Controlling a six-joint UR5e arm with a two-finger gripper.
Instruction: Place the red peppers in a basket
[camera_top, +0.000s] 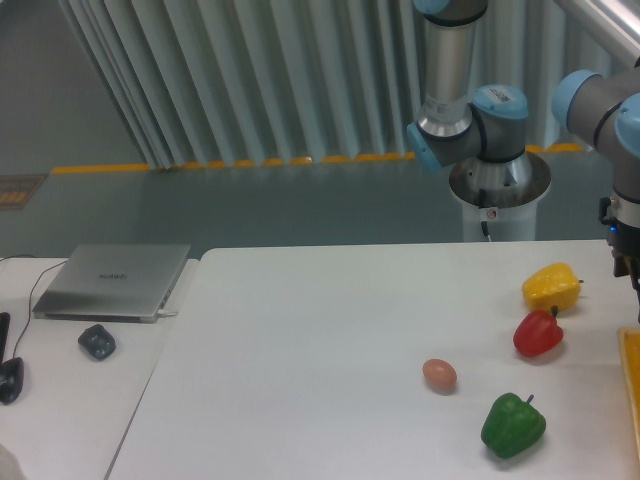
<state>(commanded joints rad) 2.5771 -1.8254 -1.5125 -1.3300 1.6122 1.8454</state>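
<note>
The red pepper (537, 333) lies on the white table at the right, glossy, with a short dark stem pointing up. The basket (631, 385) shows only as a thin yellow-orange strip at the right edge of the frame, just right of the red pepper. My gripper (631, 268) hangs at the far right edge, above and to the right of the red pepper and apart from it. It is mostly cut off by the frame, so its fingers do not show clearly. Nothing is seen in it.
A yellow pepper (551, 287) lies just behind the red one, nearly touching it. A green pepper (513, 425) and a brown egg (439, 375) lie nearer the front. A closed laptop (112, 281) and a mouse (97, 341) are on the left table.
</note>
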